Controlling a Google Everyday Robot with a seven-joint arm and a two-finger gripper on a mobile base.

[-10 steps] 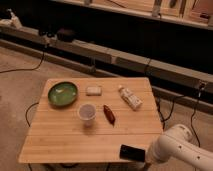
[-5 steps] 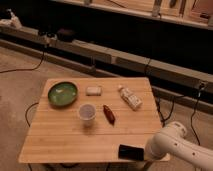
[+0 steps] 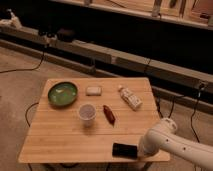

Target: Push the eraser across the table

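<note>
Viewing the square light bamboo-plank table (image 3: 65,140), we find the white arm's gripper (image 3: 142,148) at its near edge. The flat black rectangular eraser (image 3: 124,149) is held by the gripper, sticking out to its left in view. We cannot tell how far the gripper is open or closed. Beyond the gripper stand 1 white cup (image 3: 87,114), 1 dark red oblong object (image 3: 108,113) and 1 green bowl (image 3: 62,93).

tabletop (image 3: 60,140): 1 | eraser (image 3: 124,149): 1, near edge | green bowl (image 3: 62,93): 1, far left | cup (image 3: 87,113): 1, centre | whitish pad (image 3: 93,90): 1, far | dark red oblong object (image 3: 108,113): 1 | pale bottle (image 3: 130,97): 1, far right | pincer (image 3: 139,149): 1, near right, at the eraser's right end
</note>
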